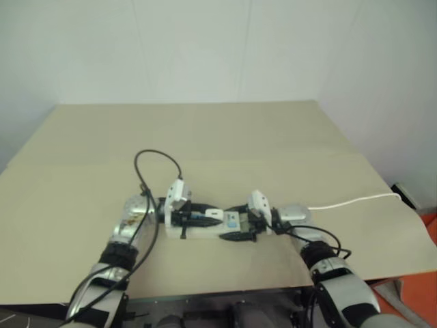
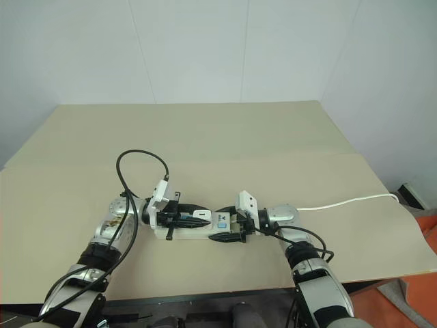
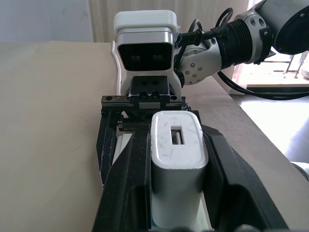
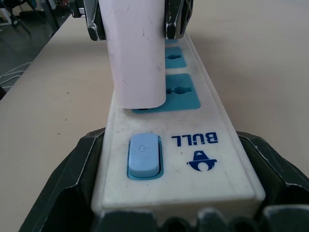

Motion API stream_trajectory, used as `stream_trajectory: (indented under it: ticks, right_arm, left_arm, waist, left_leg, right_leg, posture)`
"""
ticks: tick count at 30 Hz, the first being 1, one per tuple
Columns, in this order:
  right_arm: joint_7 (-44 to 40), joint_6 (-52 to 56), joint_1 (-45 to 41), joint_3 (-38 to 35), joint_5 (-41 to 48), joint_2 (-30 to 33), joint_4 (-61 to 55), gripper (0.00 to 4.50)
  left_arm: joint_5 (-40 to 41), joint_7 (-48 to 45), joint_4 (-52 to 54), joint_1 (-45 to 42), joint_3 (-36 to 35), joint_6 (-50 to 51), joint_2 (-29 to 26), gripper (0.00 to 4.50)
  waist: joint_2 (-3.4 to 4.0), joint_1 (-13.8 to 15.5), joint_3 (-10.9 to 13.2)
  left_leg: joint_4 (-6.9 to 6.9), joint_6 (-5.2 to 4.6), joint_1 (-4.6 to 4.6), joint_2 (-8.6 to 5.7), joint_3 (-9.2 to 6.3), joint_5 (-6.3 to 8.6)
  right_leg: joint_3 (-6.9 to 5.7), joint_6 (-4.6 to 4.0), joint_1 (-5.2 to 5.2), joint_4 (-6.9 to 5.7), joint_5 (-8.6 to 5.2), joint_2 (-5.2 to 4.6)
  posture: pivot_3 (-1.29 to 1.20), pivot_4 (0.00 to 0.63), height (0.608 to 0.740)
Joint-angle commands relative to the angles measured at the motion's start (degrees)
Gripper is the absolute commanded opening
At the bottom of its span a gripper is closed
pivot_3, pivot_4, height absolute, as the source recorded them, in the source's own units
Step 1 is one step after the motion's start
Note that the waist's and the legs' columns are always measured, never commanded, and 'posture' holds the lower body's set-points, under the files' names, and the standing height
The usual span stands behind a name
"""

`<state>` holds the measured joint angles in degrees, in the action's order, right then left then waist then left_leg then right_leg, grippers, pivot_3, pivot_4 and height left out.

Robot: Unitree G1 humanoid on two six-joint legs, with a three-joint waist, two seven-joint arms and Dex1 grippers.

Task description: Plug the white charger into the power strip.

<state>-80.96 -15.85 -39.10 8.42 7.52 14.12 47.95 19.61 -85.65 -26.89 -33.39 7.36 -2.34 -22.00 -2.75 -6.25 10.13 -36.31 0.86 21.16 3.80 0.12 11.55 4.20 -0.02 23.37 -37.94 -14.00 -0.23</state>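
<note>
Left pincer (image 3: 176,193) clamped on white charger (image 3: 176,159), resting on the power strip (image 4: 193,159)'s nearest blue socket. Right pincer (image 4: 174,212) clamped on the strip's switch end. Full seating apparently remains.

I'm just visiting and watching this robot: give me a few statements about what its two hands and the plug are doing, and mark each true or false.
1. The left gripper is clamped on the white charger. True.
2. The right gripper grips the power strip at its switch end. True.
3. The strip's socket faces are red. False: they are blue.
4. The charger lies loose on the table. False: it is held over the strip.
</note>
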Motion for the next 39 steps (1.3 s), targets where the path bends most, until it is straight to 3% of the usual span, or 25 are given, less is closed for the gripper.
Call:
stream_trajectory:
  ticks: [1, 22, 32, 33, 39]
  right_arm:
    - [0.05, 1.65, 1.71, 1.56, -1.27, -0.37, 1.45, 3.42]
    - [0.08, 1.58, 1.67, 1.61, -1.22, -0.3, 1.51, 3.42]
    - [-0.25, 1.33, 1.43, 1.67, -1.08, -0.69, 1.46, 3.42]
    - [-0.21, 1.28, 1.4, 1.69, -1.13, -0.73, 1.53, 3.42]
    - [-0.21, 1.26, 1.38, 1.79, -1.19, -1.02, 1.61, 3.42]
  left_arm:
    - [-1.65, -0.61, -0.49, 1.72, 1.23, -0.02, -0.96, 1.02]
    - [-2.84, -0.07, -3.2, 3.51, 2.56, -0.57, -1.8, 1.02]
    - [-0.4, -3.27, 0.25, 2.38, 1.93, 1.0, -2.63, 4.31]
    - [-0.27, -3.53, 0.88, 2.35, 1.78, 0.99, -2.85, 4.48]
    - [2.57, -3.99, 8.47, 0.95, -1.24, 3.5, -6.6, 4.48]
  waist:
    - [0.0, -0.01, 0.0]
    - [0.0, -0.14, -0.01]
    - [0.02, -0.1, -0.02]
    - [0.02, -0.11, -0.01]
    - [0.01, -0.2, -0.01]
  left_leg:
    - [0.0, 0.0, 0.0, 0.0, 0.0, 0.0]
    - [0.12, 0.0, -0.05, -0.01, -0.01, 0.0]
    - [0.18, 0.0, -0.08, -0.06, -0.05, 0.0]
    - [0.18, 0.0, -0.08, -0.06, -0.05, 0.0]
    - [0.19, 0.0, 0.05, -0.05, -0.06, 0.0]
  right_leg:
    - [0.0, 0.0, 0.0, 0.0, 0.0, 0.0]
    - [0.0, -0.07, -0.04, 0.0, -0.04, 0.0]
    - [-0.01, -0.11, -0.03, 0.02, -0.07, -0.04]
    - [-0.01, -0.1, -0.02, 0.02, -0.06, -0.04]
    - [0.0, -0.09, 0.16, 0.0, -0.05, -0.03]
  posture:
    - [0.0, 0.15, 0.74]
    - [0.0, 0.15, 0.74]
    - [0.0, 0.15, 0.74]
    - [0.0, 0.15, 0.74]
    - [0.0, 0.15, 0.74]
